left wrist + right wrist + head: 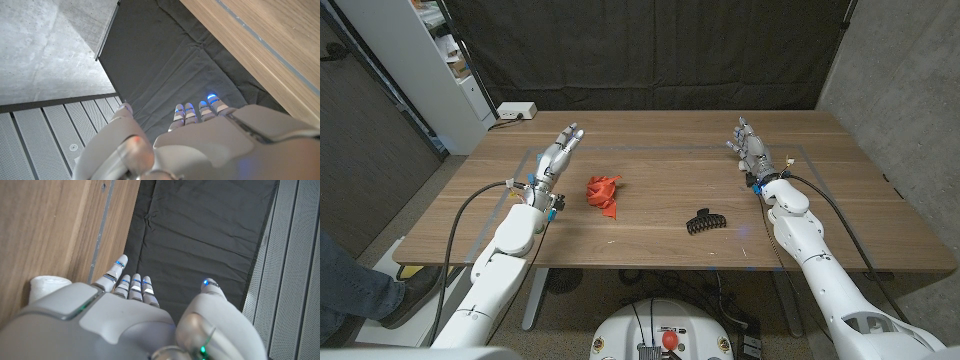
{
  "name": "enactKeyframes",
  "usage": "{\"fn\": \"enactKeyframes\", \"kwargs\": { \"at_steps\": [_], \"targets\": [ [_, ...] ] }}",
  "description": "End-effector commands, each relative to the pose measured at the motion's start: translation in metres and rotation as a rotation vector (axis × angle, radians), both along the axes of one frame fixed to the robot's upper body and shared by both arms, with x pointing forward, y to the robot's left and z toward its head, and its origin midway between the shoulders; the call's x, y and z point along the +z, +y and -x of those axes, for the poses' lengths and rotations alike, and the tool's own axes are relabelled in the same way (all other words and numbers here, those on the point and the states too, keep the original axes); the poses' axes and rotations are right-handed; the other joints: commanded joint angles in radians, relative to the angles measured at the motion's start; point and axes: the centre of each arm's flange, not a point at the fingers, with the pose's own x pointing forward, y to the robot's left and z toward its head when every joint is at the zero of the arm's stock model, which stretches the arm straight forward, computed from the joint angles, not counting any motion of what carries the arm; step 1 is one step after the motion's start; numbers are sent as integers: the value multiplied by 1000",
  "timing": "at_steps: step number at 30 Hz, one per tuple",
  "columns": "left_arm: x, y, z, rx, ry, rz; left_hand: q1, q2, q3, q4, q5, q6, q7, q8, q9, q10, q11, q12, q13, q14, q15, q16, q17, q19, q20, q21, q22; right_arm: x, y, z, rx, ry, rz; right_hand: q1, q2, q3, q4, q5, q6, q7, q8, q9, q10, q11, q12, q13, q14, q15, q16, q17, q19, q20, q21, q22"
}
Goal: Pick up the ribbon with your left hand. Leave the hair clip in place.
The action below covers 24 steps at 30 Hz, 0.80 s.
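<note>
Left hand [558, 152]: released, grasping nothing. The fingers are extended and apart, reaching toward the far edge of the desk [660, 130]. In the left wrist view the same hand [200, 140] shows its fingers [186, 114] straight, side by side, with the thumb set apart from them (blue lights glow on the fingertips). It stands at the left part of the desk, inside a faint taped outline.

Right hand [750, 145]: released, grasping nothing. Its fingers are likewise extended toward the far edge. In the right wrist view this hand [125, 315] has its fingers [134, 286] straight and the thumb spread away.

Ribbon [603, 192]: a crumpled red-orange piece lying on the desk, near the left hand, on its inner side and slightly closer to the robot. No hand touches it.

Hair clip [703, 221]: a black claw type, lying on the desk between the ribbon and the right forearm, nearer the front edge. It is well apart from both hands and apart from the ribbon.

Behind the desk hangs a dark curtain [650, 50]; a white power strip [516, 111] lies on the desk at the far left corner.
</note>
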Motion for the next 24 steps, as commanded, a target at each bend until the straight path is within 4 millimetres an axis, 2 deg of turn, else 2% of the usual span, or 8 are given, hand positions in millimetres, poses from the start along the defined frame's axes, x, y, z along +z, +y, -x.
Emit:
{"fn": "enactKeyframes", "kwargs": {
  "at_steps": [1,7,24],
  "targets": [
    [-7,-7,10,57,-21,-57,16,2,4,-10,-2,2,2,5,5,4,3,-1,-1,3,-2,2,2,-117,8,-2,4,-1,0,2,-5,0,-9,3,6,0,-7,4,11,2,4,-1,4,2,-2,1,8,2,3,1,7,4,-7,6],
    [-9,-10,17,110,-47,-91,23,5,7,-16,-3,2,0,4,5,4,-6,-2,-1,3,-2,1,2,-116,10,-6,4,-3,-1,3,-5,4,-12,3,6,0,-8,4,13,2,4,-1,5,3,-4,2,8,2,2,0,8,5,-10,6],
    [-9,-14,30,242,-83,-196,41,11,14,-31,-4,3,-6,4,5,7,-7,-3,0,9,-3,1,1,-114,13,-16,5,-2,0,3,-1,-2,-17,0,8,-3,-7,4,21,4,6,-1,18,5,-6,2,15,2,5,-1,14,6,-18,6]
  ]
}}
